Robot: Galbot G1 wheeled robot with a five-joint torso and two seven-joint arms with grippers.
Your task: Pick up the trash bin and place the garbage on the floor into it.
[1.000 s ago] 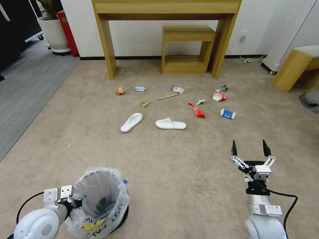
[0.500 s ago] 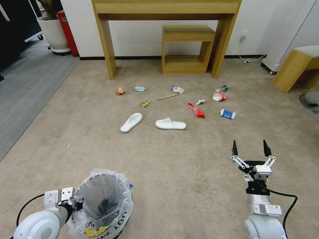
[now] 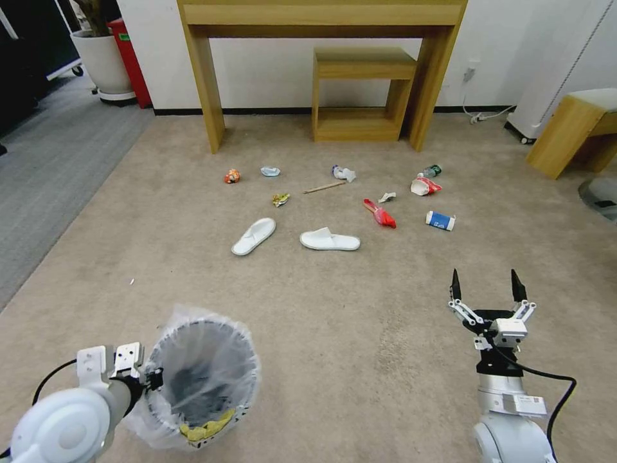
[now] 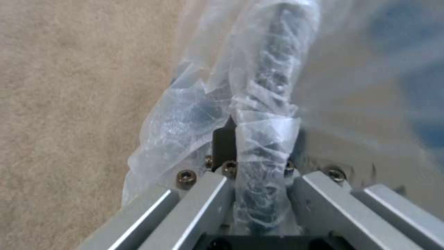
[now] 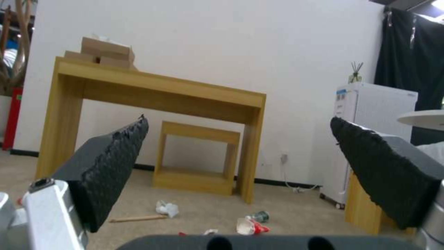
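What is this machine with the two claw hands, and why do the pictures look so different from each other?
It is a robot on wheels with two arms, and three cameras took these pictures. One camera sits on its head and looks down at the floor, a beige carpet. The other two sit on its wrists, so they see very close up.

Each claw is called a gripper. The left gripper is shut on the rim of the trash bin, a black bin lined with a crinkly plastic bag. The left wrist view shows that rim squeezed between metal fingers. The right gripper is open and holds nothing; its wrist camera looks out between two black fingers.

Farther off lies two white slippers and the garbage: a blue-white carton, a red wrapper and a wooden stick.
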